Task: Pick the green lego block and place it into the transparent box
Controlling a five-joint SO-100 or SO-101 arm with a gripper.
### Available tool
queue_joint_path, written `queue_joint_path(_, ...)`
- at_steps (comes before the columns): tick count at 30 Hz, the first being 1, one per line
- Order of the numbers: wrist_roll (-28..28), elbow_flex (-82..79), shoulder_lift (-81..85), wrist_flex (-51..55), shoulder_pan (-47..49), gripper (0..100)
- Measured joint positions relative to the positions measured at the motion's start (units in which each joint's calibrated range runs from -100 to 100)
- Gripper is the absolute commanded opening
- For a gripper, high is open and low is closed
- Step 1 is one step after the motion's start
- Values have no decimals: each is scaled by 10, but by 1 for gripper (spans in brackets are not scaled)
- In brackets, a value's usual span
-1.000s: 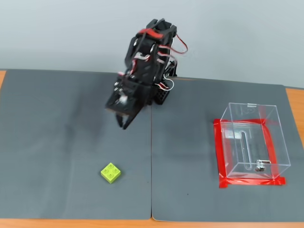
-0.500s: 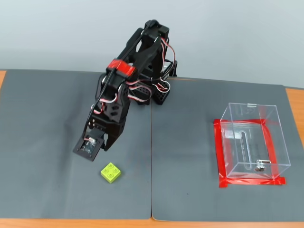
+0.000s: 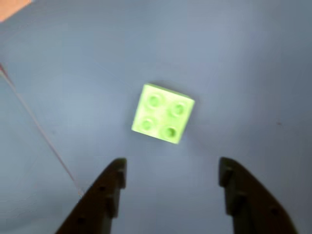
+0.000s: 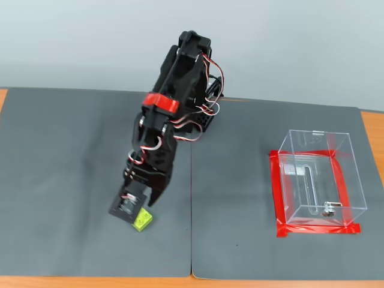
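Lime-green plastic, the green lego block (image 3: 163,113) lies studs-up on the grey surface (image 3: 243,58), just ahead of the hand (image 3: 171,176). That hand is opening and empty, probably so its fingers can straddle the block. Well to the block's right in the fixed view stands the transparent box (image 4: 318,180).

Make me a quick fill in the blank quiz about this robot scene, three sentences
1. The green lego block shows ____ round studs on top.
2. The gripper has its jaws ____, with nothing between them.
3. The tape around the transparent box base is ____.

Missing words: four; open; red
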State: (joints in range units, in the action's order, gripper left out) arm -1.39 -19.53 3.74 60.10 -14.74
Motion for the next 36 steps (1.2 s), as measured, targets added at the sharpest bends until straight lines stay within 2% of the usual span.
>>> queue_joint_path(7,-26,40,-54,-9,4,23)
queue_joint_path(22,-26,80,-160,-22,-13,23)
queue_joint_path(36,-24,81,-177,-47,-11,23)
